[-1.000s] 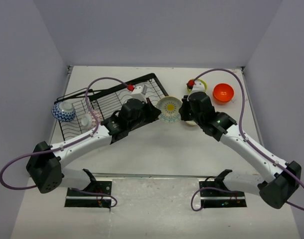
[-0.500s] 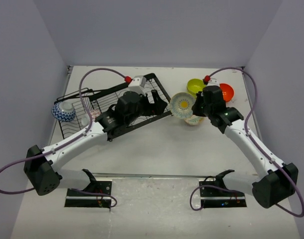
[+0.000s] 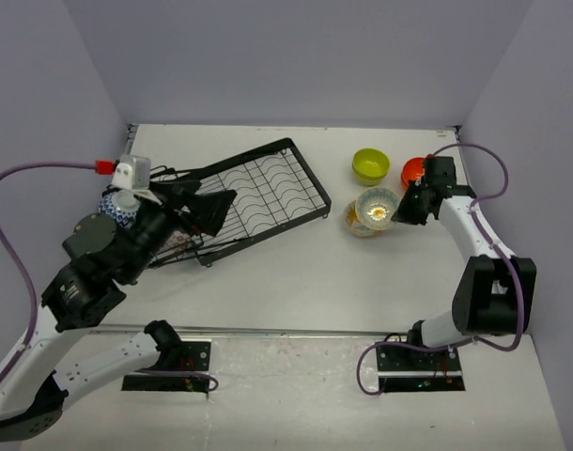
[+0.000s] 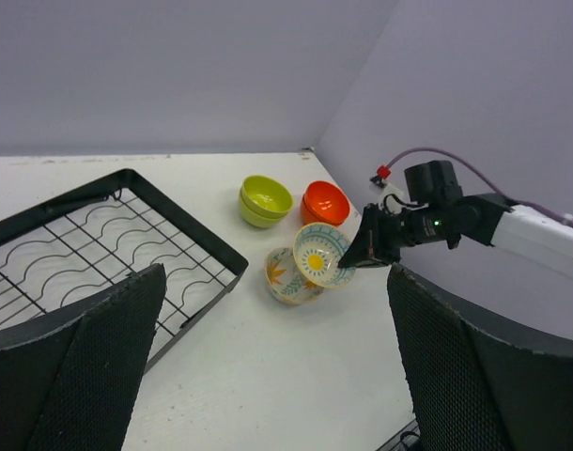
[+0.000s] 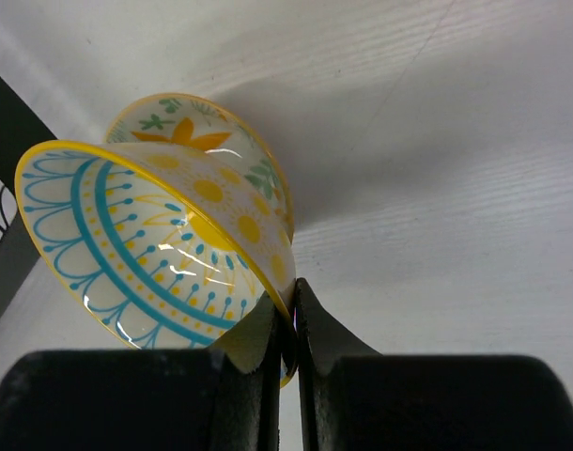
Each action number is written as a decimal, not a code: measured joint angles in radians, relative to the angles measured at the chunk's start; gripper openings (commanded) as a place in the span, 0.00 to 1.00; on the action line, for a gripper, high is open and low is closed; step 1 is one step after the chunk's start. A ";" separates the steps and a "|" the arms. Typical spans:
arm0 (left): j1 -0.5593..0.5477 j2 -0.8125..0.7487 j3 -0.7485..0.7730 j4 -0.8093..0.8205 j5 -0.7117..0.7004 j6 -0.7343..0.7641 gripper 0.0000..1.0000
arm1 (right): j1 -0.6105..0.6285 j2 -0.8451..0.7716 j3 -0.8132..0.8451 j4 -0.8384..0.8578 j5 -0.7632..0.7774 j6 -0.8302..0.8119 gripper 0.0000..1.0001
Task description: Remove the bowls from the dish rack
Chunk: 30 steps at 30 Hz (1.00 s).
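Observation:
The cream bowl with teal rim and yellow centre (image 3: 375, 208) (image 4: 318, 256) (image 5: 146, 249) is tilted, its rim pinched in my right gripper (image 3: 399, 210) (image 5: 292, 324), which is shut on it. It is just above a cream bowl with orange flowers (image 3: 354, 224) (image 4: 283, 278) (image 5: 221, 141) standing on the table. A lime green bowl (image 3: 370, 165) (image 4: 265, 200) and an orange-red bowl (image 3: 413, 170) (image 4: 325, 201) stand behind them. The black dish rack (image 3: 264, 180) (image 4: 99, 240) lies at the left. My left gripper (image 3: 209, 203) (image 4: 277, 376) hangs open and empty over the rack's near end.
A blue-and-white patterned bowl (image 3: 112, 210) shows at the rack's left end, mostly hidden by my raised left arm. The right wall is close behind my right arm. Bare table (image 3: 296, 272) lies in front of the rack and the bowls.
My left gripper opened, let go of the teal-rimmed bowl and drew back left and upward over the rack. My right gripper carried the bowl right, down toward the flowered bowl.

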<state>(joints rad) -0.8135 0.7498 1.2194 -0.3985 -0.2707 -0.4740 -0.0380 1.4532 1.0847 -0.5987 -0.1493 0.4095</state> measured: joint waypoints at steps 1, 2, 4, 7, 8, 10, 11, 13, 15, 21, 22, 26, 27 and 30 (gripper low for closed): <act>0.000 -0.037 -0.011 -0.016 0.003 0.008 1.00 | -0.003 0.024 0.000 -0.005 -0.012 0.000 0.00; 0.000 -0.076 -0.030 -0.029 0.005 0.018 1.00 | -0.004 0.047 0.000 -0.012 -0.029 0.000 0.00; 0.000 -0.144 -0.060 -0.071 0.001 0.032 1.00 | -0.003 0.083 0.008 -0.027 -0.054 0.000 0.00; 0.000 -0.203 -0.086 -0.138 -0.009 0.055 1.00 | -0.002 0.141 0.044 -0.037 -0.080 0.000 0.00; 0.000 -0.210 -0.092 -0.157 -0.015 0.064 1.00 | -0.002 0.158 0.055 -0.035 -0.084 0.000 0.00; 0.000 -0.227 -0.115 -0.189 -0.027 0.077 1.00 | -0.002 0.184 0.070 -0.034 -0.093 -0.001 0.00; 0.000 -0.233 -0.127 -0.203 -0.032 0.084 1.00 | -0.002 0.198 0.077 -0.034 -0.100 -0.002 0.00; 0.000 -0.245 -0.153 -0.224 -0.045 0.097 1.00 | -0.002 0.225 0.085 -0.035 -0.109 -0.004 0.00; 0.000 -0.261 -0.186 -0.228 -0.056 0.106 1.00 | -0.002 0.250 0.089 -0.035 -0.122 -0.006 0.01; 0.000 -0.283 -0.263 -0.224 -0.068 0.137 1.00 | -0.002 0.270 0.090 -0.037 -0.142 -0.010 0.10; 0.000 -0.282 -0.275 -0.222 -0.071 0.141 1.00 | -0.002 0.270 0.090 -0.037 -0.145 -0.010 0.15; 0.000 -0.274 -0.321 -0.211 -0.077 0.151 1.00 | -0.002 0.270 0.096 -0.037 -0.162 -0.011 0.27; 0.000 -0.270 -0.330 -0.208 -0.078 0.153 1.00 | -0.002 0.270 0.098 -0.036 -0.165 -0.011 0.29; 0.000 -0.259 -0.359 -0.190 -0.092 0.153 1.00 | -0.002 0.270 0.105 -0.037 -0.178 -0.011 0.36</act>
<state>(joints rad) -0.8131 0.4904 0.8608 -0.5880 -0.3622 -0.3206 -0.0402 1.7237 1.1893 -0.6357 -0.3275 0.3981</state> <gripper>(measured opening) 0.997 0.322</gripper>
